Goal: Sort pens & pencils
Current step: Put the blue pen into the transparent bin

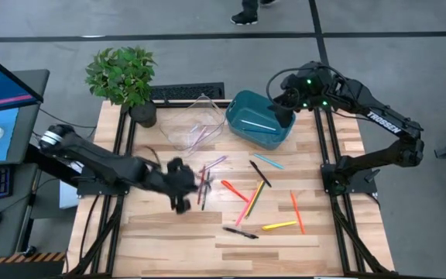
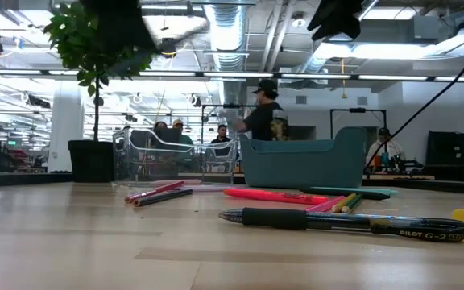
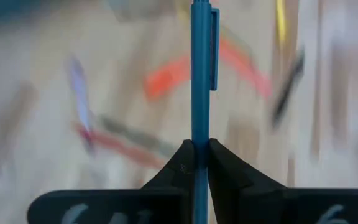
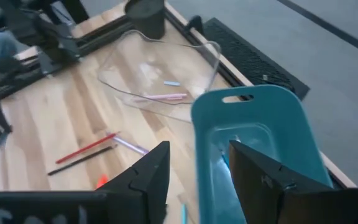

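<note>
Left gripper (image 3: pixel 196 152) fingers clamped on slim blue capped pen (image 3: pixel 199 68) above left desk (image 1: pixel 169 232) | right gripper (image 4: pixel 194 168) fingers wide over teal plastic bin (image 4: pixel 260 118) | risked pen slipping from narrow pinch mid-swing

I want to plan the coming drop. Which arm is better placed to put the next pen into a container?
Probably the left. The left gripper is shut on a blue pen above the table. The right gripper is open and empty, hovering at the teal bin, so it would first need to pick something.
</note>
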You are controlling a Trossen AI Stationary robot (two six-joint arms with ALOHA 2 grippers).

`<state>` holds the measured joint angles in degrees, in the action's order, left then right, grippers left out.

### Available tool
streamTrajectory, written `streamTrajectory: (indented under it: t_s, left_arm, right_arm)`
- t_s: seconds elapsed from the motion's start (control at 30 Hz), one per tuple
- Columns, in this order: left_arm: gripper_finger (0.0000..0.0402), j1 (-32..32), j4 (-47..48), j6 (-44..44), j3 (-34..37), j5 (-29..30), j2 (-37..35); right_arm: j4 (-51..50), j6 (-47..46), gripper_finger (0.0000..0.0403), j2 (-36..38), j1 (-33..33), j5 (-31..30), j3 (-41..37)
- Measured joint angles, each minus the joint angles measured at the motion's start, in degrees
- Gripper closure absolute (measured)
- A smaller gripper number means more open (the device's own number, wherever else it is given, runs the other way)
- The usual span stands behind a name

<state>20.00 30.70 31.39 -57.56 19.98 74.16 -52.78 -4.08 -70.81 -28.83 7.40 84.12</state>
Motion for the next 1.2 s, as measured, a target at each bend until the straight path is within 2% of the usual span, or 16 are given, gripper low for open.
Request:
streamTrajectory:
  t_s: [0.13, 0.23, 0.33, 0.43, 0.6, 0.73, 0.83, 0.97, 1.2]
  left_arm:
    - [0.0389, -1.7, -8.5, -3.2, 0.0, 9.0, -5.6]
    - [0.0389, -3.2, -16.0, -8.4, -0.1, 12.9, -8.1]
    - [0.0389, -4.4, -19.7, -11.8, -0.1, 13.2, -8.7]
    - [0.0389, -5.1, -21.0, -12.8, -0.1, 13.1, -8.7]
    - [0.0389, -5.1, -21.1, -12.9, -0.1, 13.1, -8.5]
    - [0.0388, -5.0, -21.1, -12.9, -0.1, 13.1, -8.5]
    - [0.0388, -5.1, -21.1, -12.9, -0.1, 13.2, -8.5]
    - [0.0388, -5.1, -21.1, -13.1, -0.1, 13.3, -8.5]
    - [0.0388, -5.3, -21.1, -13.2, -0.1, 13.5, -8.5]
  right_arm:
    - [4.2, -0.9, 0.0221, 0.0, 1.4, 2.2, 0.0]
    - [9.5, -0.8, 0.0221, 0.0, 2.7, 2.0, -1.4]
    - [12.6, 0.1, 0.0221, -1.6, 2.6, -2.3, -3.9]
    - [12.9, 1.4, 0.0221, -5.1, -0.7, -6.0, -6.7]
    - [10.1, 2.8, 0.0221, -13.3, -6.6, -6.4, -10.7]
    - [4.2, 2.6, 0.0221, -18.6, -8.8, -5.8, -10.4]
    - [1.6, 2.6, 0.0221, -18.3, -8.0, -7.0, -9.0]
    - [2.8, 4.3, 0.0221, -17.7, -6.5, -13.0, -9.0]
    - [0.0, 3.7, 0.0221, -16.2, -7.0, -15.4, -7.7]
